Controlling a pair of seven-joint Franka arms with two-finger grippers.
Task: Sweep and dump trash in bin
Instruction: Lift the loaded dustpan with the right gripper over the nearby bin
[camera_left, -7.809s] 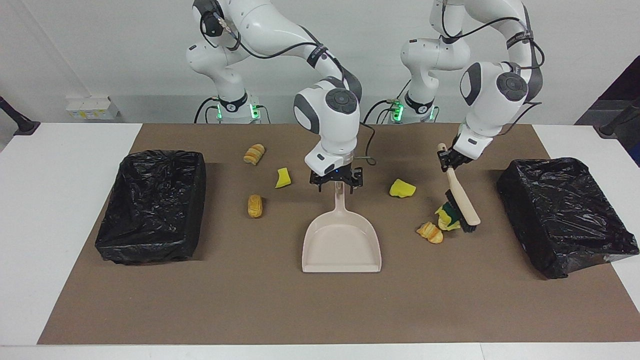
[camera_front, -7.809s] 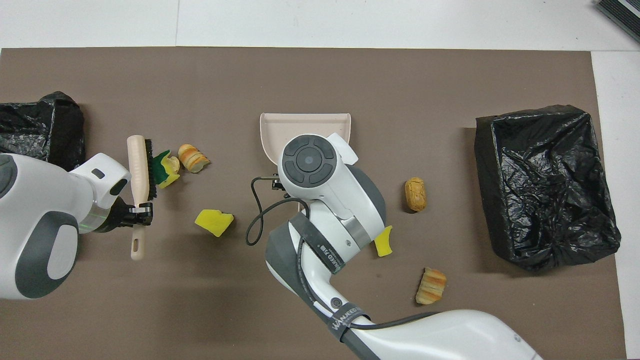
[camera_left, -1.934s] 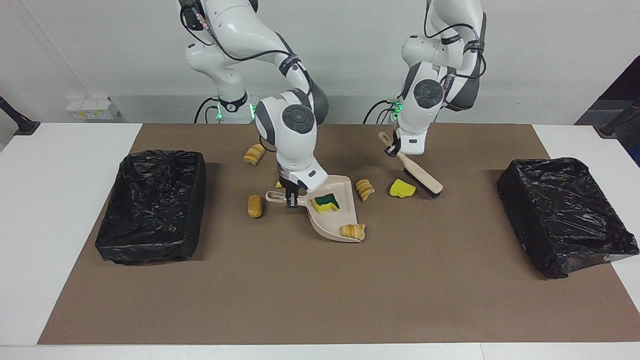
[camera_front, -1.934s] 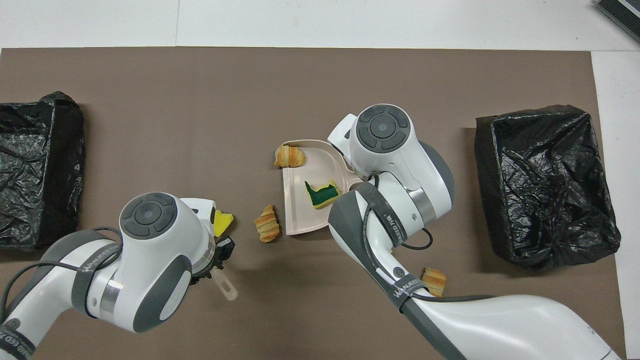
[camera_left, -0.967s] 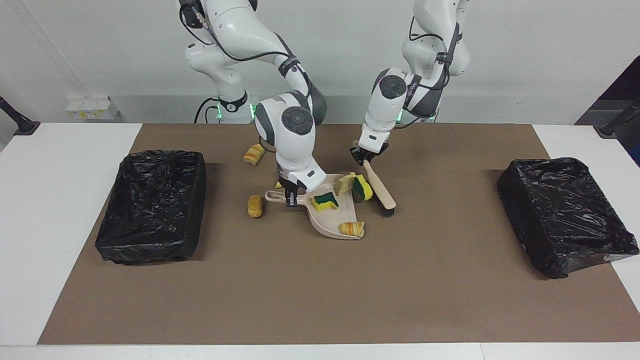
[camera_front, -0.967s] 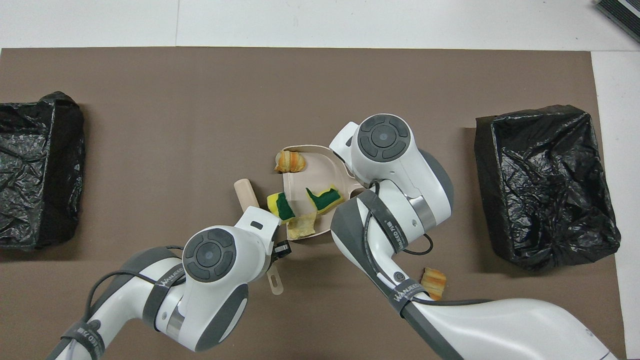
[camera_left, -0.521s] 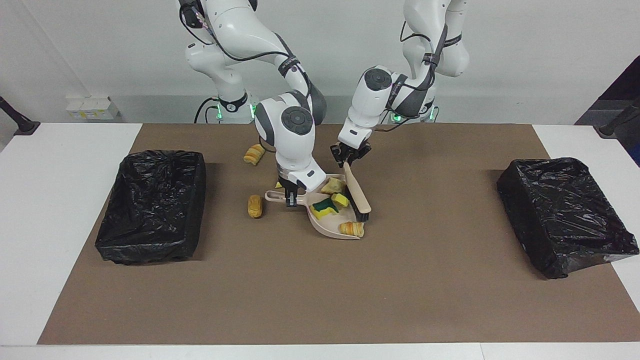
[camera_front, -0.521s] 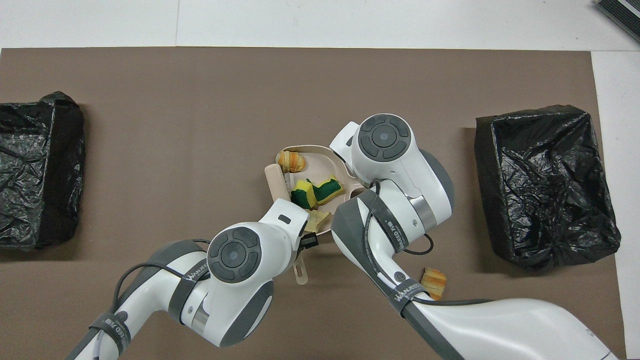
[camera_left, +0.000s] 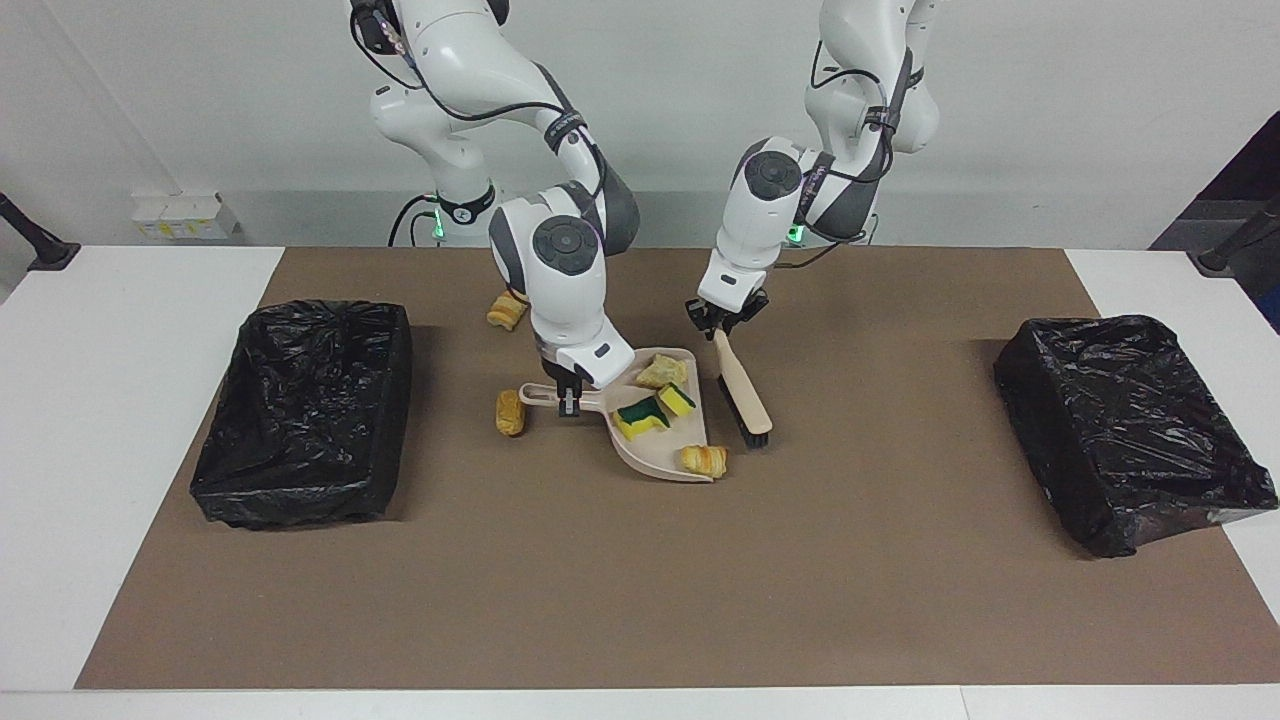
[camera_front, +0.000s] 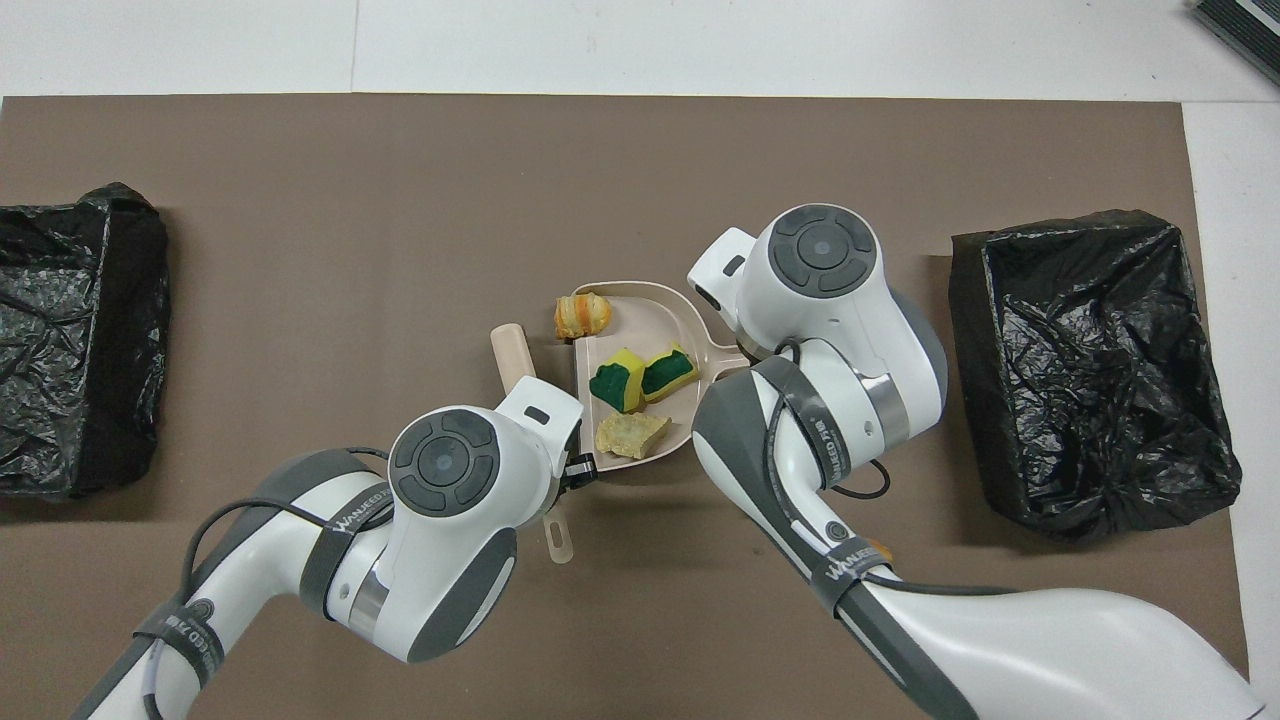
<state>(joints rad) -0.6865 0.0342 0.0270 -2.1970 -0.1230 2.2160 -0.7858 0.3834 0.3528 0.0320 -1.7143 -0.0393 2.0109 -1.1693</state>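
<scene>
Right hand (camera_left: 568, 397) is clamped on the dustpan (camera_left: 660, 455) handle, pan sitting mid-tabletop. Left hand (camera_left: 722, 322) is gripping the brush (camera_left: 745, 395), which hangs tilted just beside the pan's open edge, on the side toward the left arm's end. Trash so far: two green-topped sponge bits (camera_left: 643, 413) and a crust (camera_left: 662, 371) inside the pan, a roll (camera_left: 704, 460) at its lip. Another roll (camera_left: 509, 412) lies on the mat at the pan's 9 o'clock in the facing view, one more (camera_left: 505, 311) at 11. Bins (camera_left: 300, 410) at both ends.
</scene>
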